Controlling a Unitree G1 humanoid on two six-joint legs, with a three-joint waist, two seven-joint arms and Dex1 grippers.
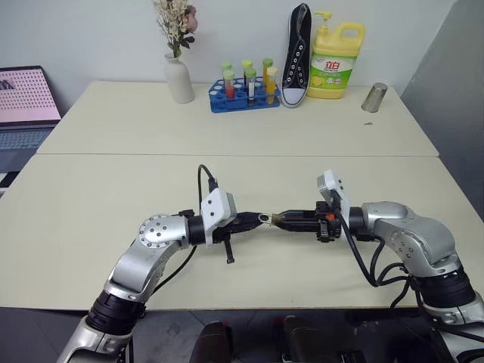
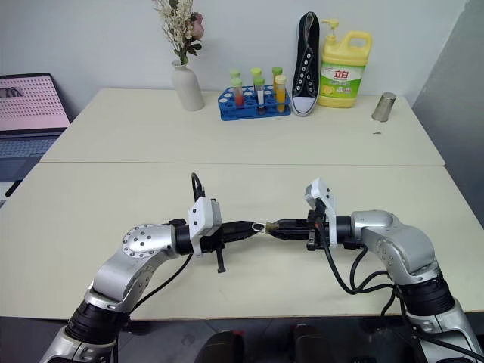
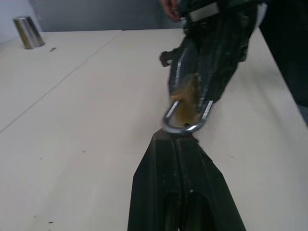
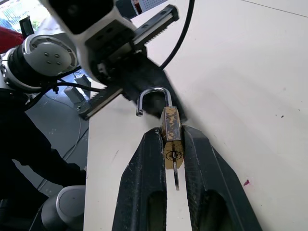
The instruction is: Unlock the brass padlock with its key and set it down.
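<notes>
Grippers meeting over the near table, padlock between them

Right gripper [image 4: 172, 144] squeezes the brass padlock [image 4: 171, 132], shackle popped open, key [image 4: 175, 175] in its bottom. Left gripper [image 3: 179, 139], pinched tight, touches the shackle loop. Far back stand a test-tube rack [image 1: 243, 98], shoe [image 1: 297, 57], and yellow bottle [image 1: 334, 60].

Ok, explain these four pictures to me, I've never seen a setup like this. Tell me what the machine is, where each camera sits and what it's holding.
It is a humanoid robot with two arms. Two pictures come from its head, looking down; two from cameras on its wrists. The right gripper pinches the brass padlock, shackle sprung open, key in its keyhole. The left gripper, fingers shut, meets the shackle. At the far edge of the table stand a vase, a test-tube rack, a black sneaker, a detergent bottle and a metal cup.
</notes>
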